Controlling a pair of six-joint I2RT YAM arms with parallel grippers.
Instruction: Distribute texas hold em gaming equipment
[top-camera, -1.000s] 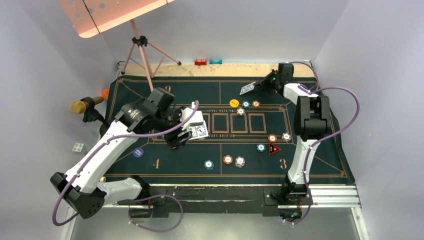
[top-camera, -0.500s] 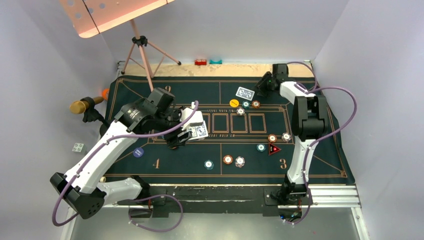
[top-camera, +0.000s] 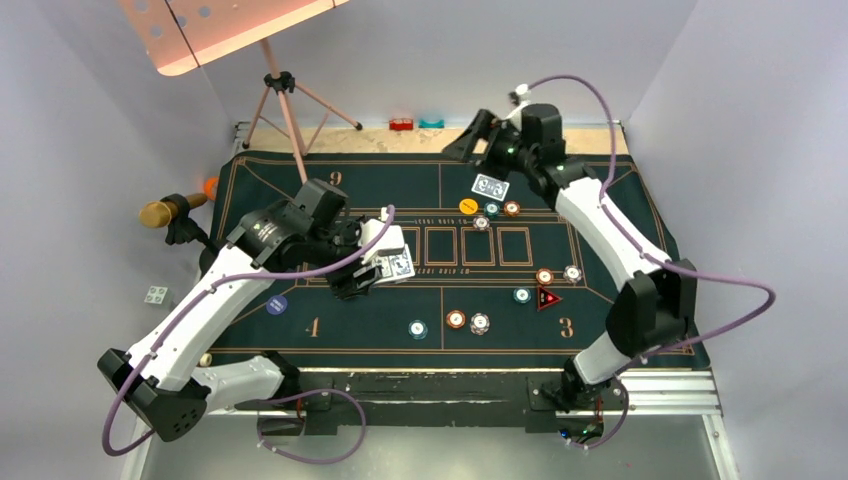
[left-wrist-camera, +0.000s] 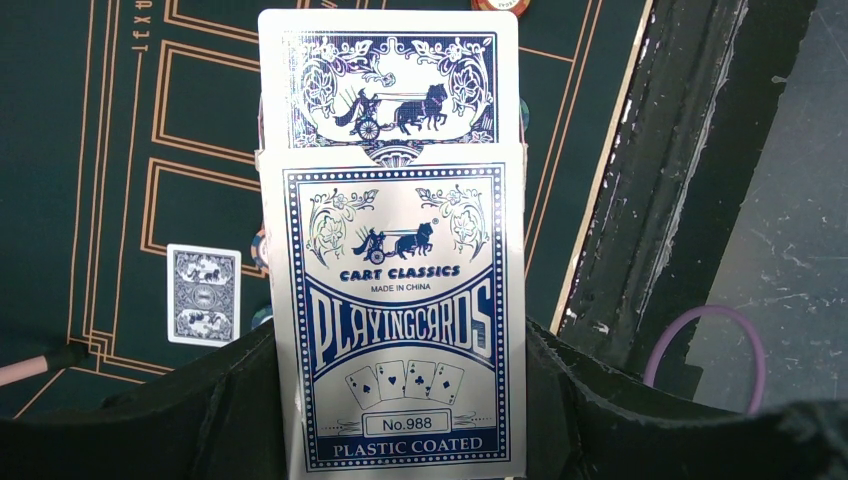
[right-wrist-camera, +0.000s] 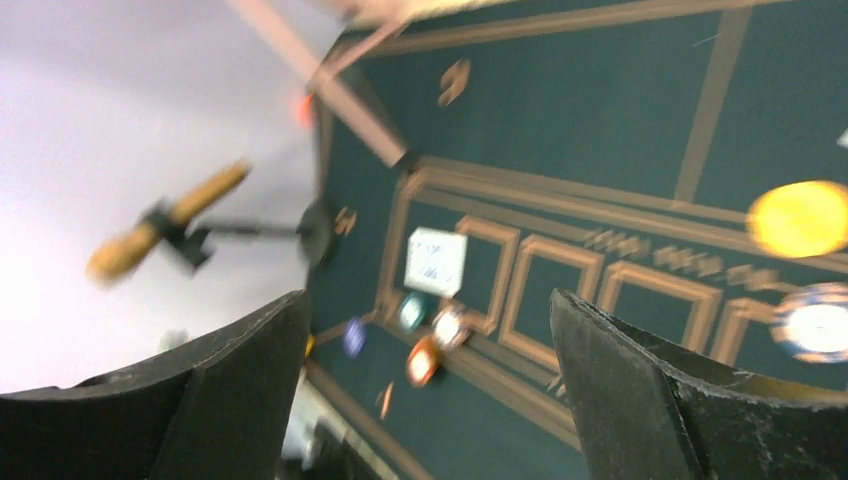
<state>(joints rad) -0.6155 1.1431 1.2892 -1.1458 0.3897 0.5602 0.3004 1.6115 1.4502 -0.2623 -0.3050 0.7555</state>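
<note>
My left gripper (top-camera: 372, 262) is shut on a blue-and-white pack of playing cards (left-wrist-camera: 400, 310), and one card (left-wrist-camera: 390, 80) sticks out of the pack's top. A single card (top-camera: 489, 186) lies face down on the far middle of the green mat (top-camera: 620, 330). My right gripper (top-camera: 470, 135) hovers open and empty just beyond and left of that card. A yellow disc (top-camera: 467, 205) and three striped chips (top-camera: 491, 209) sit right beside it. More chips (top-camera: 456, 319), a red triangle marker (top-camera: 547, 298) and a blue disc (top-camera: 277, 304) lie nearer me.
A tripod stand (top-camera: 285, 100) rises at the mat's far left, with a microphone (top-camera: 165, 212) on the left edge. Small red (top-camera: 402, 125) and teal (top-camera: 431, 124) blocks sit past the far edge. A white cube (top-camera: 156, 294) lies off the mat, left.
My right gripper opened and let the card drop flat onto the mat. It then lifted and swung left toward the far edge. The left arm stayed put with the pack.
</note>
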